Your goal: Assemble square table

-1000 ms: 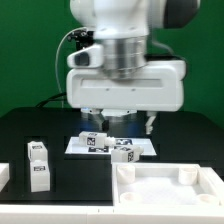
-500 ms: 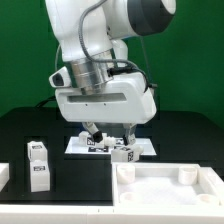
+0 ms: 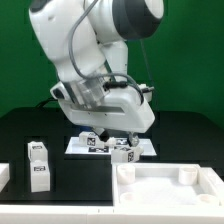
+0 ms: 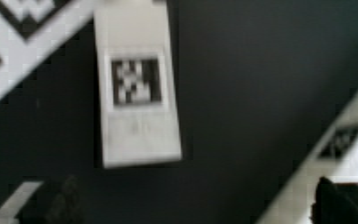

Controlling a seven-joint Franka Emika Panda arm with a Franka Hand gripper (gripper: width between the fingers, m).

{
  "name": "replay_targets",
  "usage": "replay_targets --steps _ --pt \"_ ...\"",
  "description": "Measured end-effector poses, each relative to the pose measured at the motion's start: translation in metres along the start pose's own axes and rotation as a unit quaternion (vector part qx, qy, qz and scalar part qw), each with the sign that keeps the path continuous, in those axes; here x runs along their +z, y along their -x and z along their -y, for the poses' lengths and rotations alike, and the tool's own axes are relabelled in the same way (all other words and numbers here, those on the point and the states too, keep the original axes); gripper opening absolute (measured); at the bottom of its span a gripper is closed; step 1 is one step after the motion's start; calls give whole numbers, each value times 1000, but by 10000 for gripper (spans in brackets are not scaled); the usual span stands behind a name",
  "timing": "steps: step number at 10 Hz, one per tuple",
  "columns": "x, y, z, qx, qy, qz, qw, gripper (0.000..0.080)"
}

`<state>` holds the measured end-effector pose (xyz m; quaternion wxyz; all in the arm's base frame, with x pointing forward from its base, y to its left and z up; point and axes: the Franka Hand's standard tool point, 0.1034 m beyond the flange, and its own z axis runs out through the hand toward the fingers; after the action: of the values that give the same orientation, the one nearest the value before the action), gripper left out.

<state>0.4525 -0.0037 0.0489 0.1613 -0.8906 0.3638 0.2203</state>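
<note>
open gripper low over the leg by the marker board

the gripper (image 3: pixel 114 137) is open, fingers spread wide with nothing between them. it hangs low over the back-middle of the black table (image 3: pixel 70 205), just above the marker board (image 3: pixel 82 146). the arm leans in from the upper left of the exterior frame

the nearest leg (image 3: pixel 125 153) sits at the front edge of the marker board, just right of centre in the exterior frame, close under the finger on the exterior view's right. the wrist view shows a white leg lying flat on the black surface, tag face up, beside a corner of the board. that is probably the same leg. its long axis runs away from the fingertips, roughly square to the line between them, so the jaws look about turned to close across its short width. the leg is not between the fingers yet: it lies out ahead of them and nearer one finger than the other. my read is the next move needs a small sideways shift, then forward and down

the square top (image 3: pixel 170 186) is at the lower right of the exterior frame, rim up, near the leg but apart from it. other legs (image 3: pixel 38 176) lie flat at the lower left, well apart

the room is tight: board edge on one side of the leg, square top rim in front. bare table lies to the exterior view's left and front
</note>
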Motion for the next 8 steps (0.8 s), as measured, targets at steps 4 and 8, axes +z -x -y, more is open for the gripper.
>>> replay_targets --steps 4,8 --pt "4 5 -5 -1 16 111 994 649" --pt "11 -4 -8 -28 14 205 978 649"
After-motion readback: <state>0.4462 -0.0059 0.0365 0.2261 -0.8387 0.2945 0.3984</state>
